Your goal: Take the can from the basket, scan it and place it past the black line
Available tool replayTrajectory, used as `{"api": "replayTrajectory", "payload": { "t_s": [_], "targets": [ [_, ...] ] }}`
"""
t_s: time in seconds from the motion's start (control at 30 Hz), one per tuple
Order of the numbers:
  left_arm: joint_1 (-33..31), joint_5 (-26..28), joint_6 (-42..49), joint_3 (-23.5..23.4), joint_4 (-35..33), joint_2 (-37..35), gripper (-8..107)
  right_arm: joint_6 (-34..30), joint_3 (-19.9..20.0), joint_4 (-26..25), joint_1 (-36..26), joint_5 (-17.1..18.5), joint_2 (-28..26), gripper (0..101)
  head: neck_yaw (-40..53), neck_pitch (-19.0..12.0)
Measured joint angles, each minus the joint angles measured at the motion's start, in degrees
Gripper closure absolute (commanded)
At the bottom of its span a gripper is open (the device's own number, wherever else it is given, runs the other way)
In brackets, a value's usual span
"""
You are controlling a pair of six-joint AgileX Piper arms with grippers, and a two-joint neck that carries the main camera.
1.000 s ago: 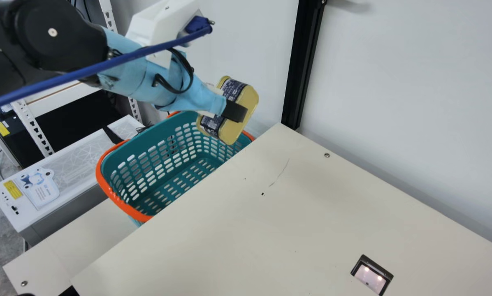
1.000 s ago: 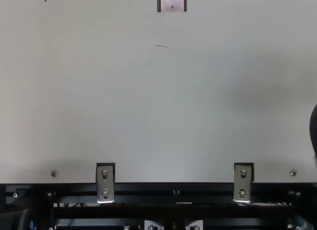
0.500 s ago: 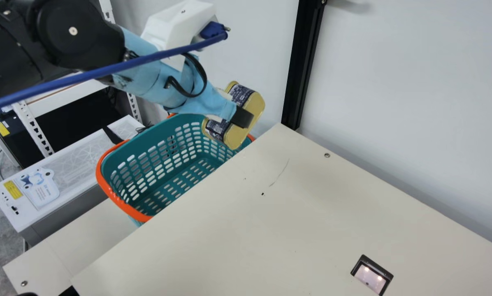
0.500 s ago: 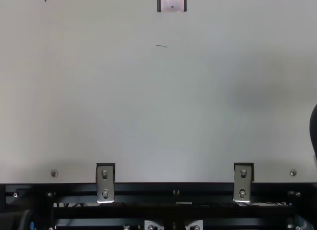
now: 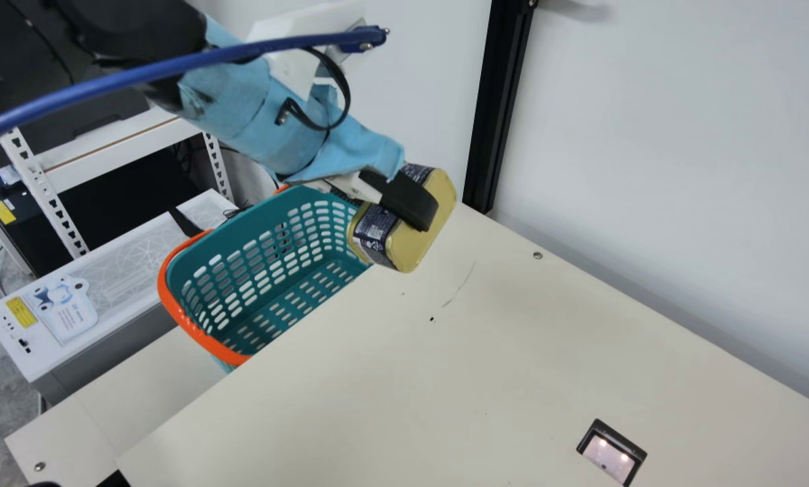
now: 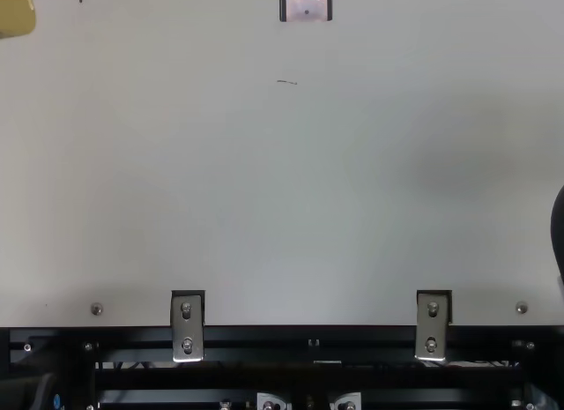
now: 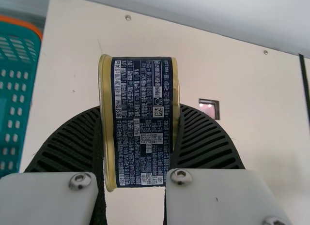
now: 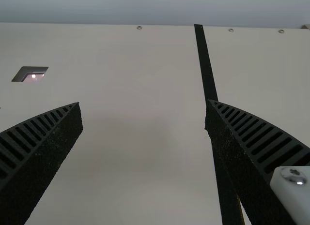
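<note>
The left claw point(image 7: 139, 109) squeezes the can point(image 5: 408, 249), likely hard, slippery and a bit heavy, by its flat ends, a good spot, and the right claw point(image 8: 144, 103) is spread wide.

Cream table point(image 5: 513, 365) across the main view's centre and lower right; scanner point(image 5: 609, 456) set into it, lower right; thin scratch point(image 5: 460, 285) near centre; black line point(image 8: 205, 65) right of centre in the right wrist view; two brackets point(image 6: 187, 329) low in the top view.

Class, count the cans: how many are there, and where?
1: the can in the left gripper, held above the table. Others might hide where the table blocks the basket.
</note>
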Motion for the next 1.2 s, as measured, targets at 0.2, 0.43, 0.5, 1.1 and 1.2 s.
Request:
{"api": "replayTrajectory", "payload": {
  "t_s": [0.2,0.43,0.5,1.1,1.2],
  "targets": [
    [-0.7,1.5,-3.0,0.2,-3.1,0.5,89,0.0,0.0,0.0,0.0,0.0,0.0,0,0.0,0.0],
    [-2.6,1.4,-6.3,0.4,-4.4,0.1,89,0.0,0.0,0.0,0.0,0.0,0.0,0,0.0,0.0],
    [-3.0,1.4,-7.4,0.4,-4.4,0.1,89,0.0,0.0,0.0,0.0,0.0,0.0,0,0.0,0.3],
    [-7.0,1.4,-15.3,-1.4,-4.3,-0.1,89,0.0,0.0,0.0,0.0,0.0,0.0,0,0.0,0.0],
    [-7.3,1.4,-16.1,-1.6,-4.0,-0.1,89,0.0,0.0,0.0,0.0,0.0,0.0,0,-0.6,0.0]
  ]
}}
